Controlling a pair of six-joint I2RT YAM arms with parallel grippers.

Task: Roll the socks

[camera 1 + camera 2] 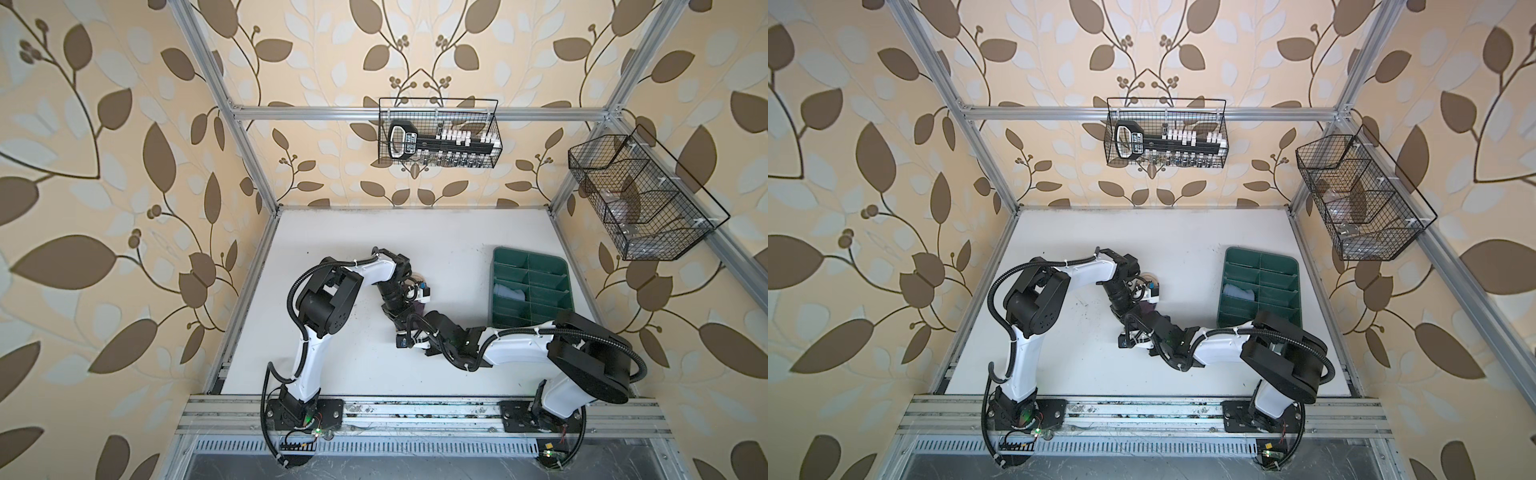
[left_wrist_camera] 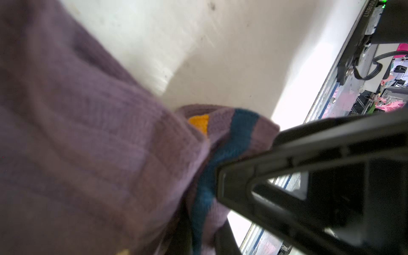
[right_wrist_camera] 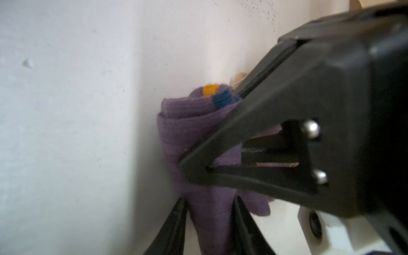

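The purple ribbed sock (image 3: 194,132) is folded over, with an orange patch and a teal stripe (image 2: 238,132) at its end. My right gripper (image 3: 209,198) is part open around the sock, one finger on each side. My left gripper (image 2: 204,240) is shut on the same sock and crosses the right wrist view as a black wedge (image 3: 212,132). In both top views the two grippers (image 1: 395,309) (image 1: 411,322) meet at mid-table, and only a scrap of purple sock (image 1: 417,309) (image 1: 1148,309) shows. A light blue sock (image 1: 509,293) (image 1: 1237,293) lies in a tray compartment.
A green divided tray (image 1: 528,253) (image 1: 1262,253) sits on the white table, right of the grippers. A wire basket with tools (image 1: 440,137) hangs on the back rail. Another wire basket (image 1: 640,199) hangs on the right frame. Aluminium rails run along the front edge.
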